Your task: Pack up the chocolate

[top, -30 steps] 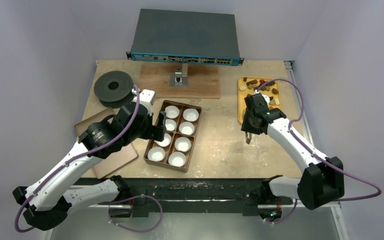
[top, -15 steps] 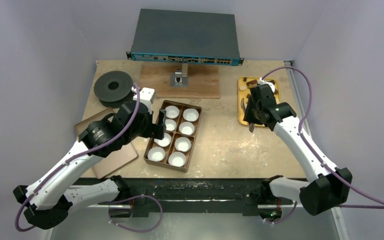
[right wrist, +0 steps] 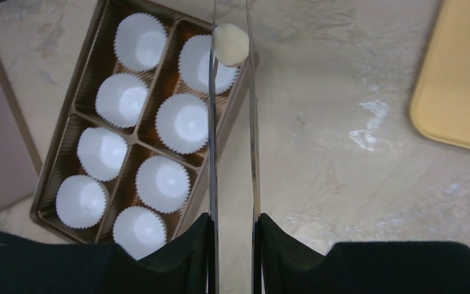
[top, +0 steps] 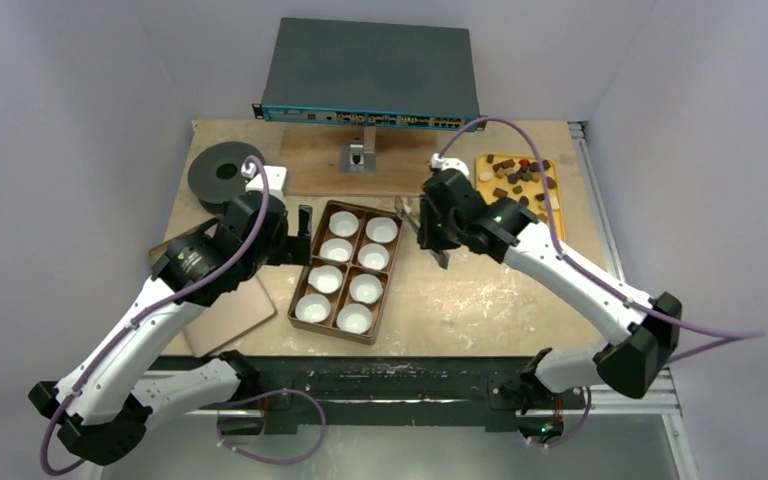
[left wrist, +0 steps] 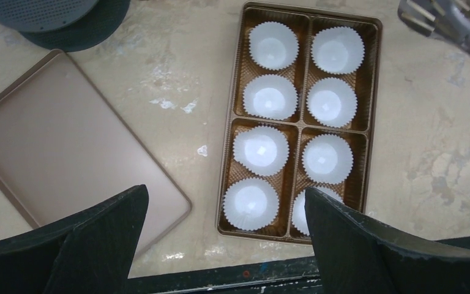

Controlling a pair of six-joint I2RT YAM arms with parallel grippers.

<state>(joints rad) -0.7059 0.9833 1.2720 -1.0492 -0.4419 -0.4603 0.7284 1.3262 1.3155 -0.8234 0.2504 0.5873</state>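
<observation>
Cream-white round chocolate [right wrist: 231,44] clamped in right pincer [right wrist: 231,27]; others [top: 516,175] on tray [right wrist: 459,92].

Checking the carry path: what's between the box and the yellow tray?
Only bare table between box and tray in the right wrist view; above it, the right gripper's tongs hold a cream chocolate by the box's rim.

The left arm [top: 130,330] and right arm [top: 570,275] are white with black joints and bases; a purple cable [top: 490,119] loops along each (left fingers [left wrist: 92,245] broad, black, wedge-shaped).
</observation>
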